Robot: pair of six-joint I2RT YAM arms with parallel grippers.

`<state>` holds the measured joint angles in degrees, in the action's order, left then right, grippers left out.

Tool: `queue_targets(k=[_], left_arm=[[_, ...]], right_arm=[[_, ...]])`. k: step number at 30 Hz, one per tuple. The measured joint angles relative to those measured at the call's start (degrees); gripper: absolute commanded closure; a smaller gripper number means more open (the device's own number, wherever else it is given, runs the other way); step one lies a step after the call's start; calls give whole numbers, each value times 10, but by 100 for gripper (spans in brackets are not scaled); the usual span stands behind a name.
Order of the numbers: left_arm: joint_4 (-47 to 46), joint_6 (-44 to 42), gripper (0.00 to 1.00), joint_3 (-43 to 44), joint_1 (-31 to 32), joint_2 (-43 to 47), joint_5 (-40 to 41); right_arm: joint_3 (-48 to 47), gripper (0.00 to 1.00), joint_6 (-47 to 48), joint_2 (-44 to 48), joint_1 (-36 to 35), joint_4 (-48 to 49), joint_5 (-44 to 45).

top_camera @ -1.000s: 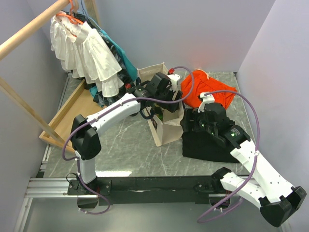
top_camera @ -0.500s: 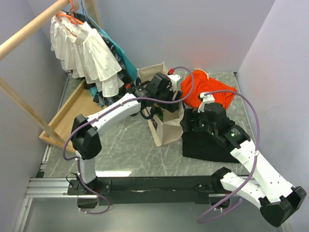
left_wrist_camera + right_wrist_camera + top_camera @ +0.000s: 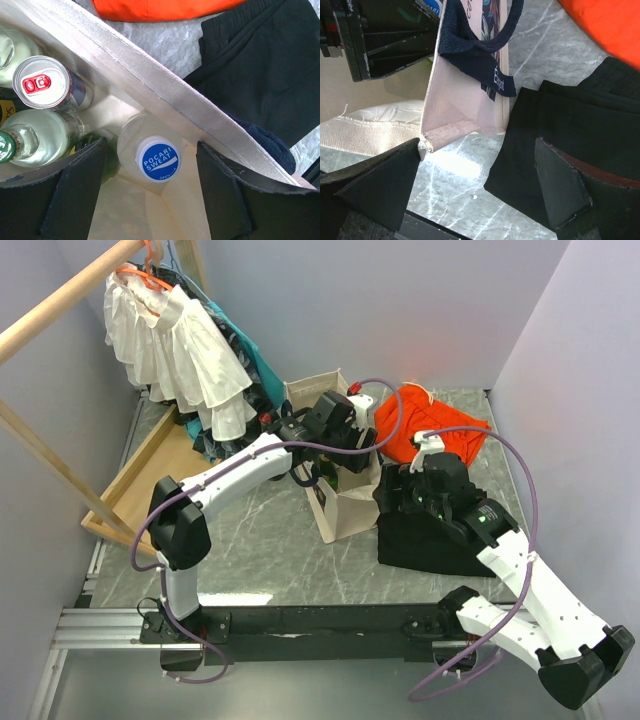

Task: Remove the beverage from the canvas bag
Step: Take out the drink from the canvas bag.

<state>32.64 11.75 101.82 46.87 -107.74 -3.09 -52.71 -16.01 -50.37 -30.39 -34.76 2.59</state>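
From above we see nothing has shifted since a second ago. The canvas bag (image 3: 345, 505) stands mid-table towards the far edge. It holds one can (image 3: 40, 82), one blue-capped bottle (image 3: 159, 160) beside its rim, and at least two clear bottles (image 3: 45, 132). Our left gripper (image 3: 150, 147) straddles the blue cap with its fingers apart and not touching it. The right gripper (image 3: 477, 145) gapes wide at the bag's outer corner.

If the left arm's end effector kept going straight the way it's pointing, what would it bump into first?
Most likely the blue-capped plastic bottle inside the canvas bag: it sits right between the open fingers of the left end effector. How far below is hard to judge.
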Motion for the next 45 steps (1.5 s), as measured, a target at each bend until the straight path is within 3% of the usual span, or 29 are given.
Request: queue_targets(k=[3, 8, 24, 26, 27, 29, 35, 38, 41, 44, 45], left_arm=[[0, 0, 18, -2, 0, 0, 0], [2, 0, 22, -2, 0, -1, 0], [8, 3, 49, -2, 0, -17, -1], [3, 1, 49, -2, 0, -16, 0], [0, 0, 42, -2, 0, -16, 0], [-1, 2, 38, -2, 0, -16, 0], [-1, 1, 46, -2, 0, -16, 2], [-1, 2, 52, -2, 0, -16, 2], [-3, -2, 65, -2, 1, -16, 3], [-10, -5, 96, 0, 1, -16, 11], [-10, -5, 99, 0, 0, -16, 11]], right_arm=[[0, 0, 0, 0, 0, 0, 0], [0, 0, 0, 0, 0, 0, 1], [0, 0, 0, 0, 0, 0, 4], [0, 0, 0, 0, 0, 0, 4], [0, 0, 0, 0, 0, 0, 4], [0, 0, 0, 0, 0, 0, 4], [0, 0, 0, 0, 0, -1, 4], [0, 0, 0, 0, 0, -1, 4], [0, 0, 0, 0, 0, -1, 4], [0, 0, 0, 0, 0, 0, 4], [0, 0, 0, -1, 0, 0, 4]])
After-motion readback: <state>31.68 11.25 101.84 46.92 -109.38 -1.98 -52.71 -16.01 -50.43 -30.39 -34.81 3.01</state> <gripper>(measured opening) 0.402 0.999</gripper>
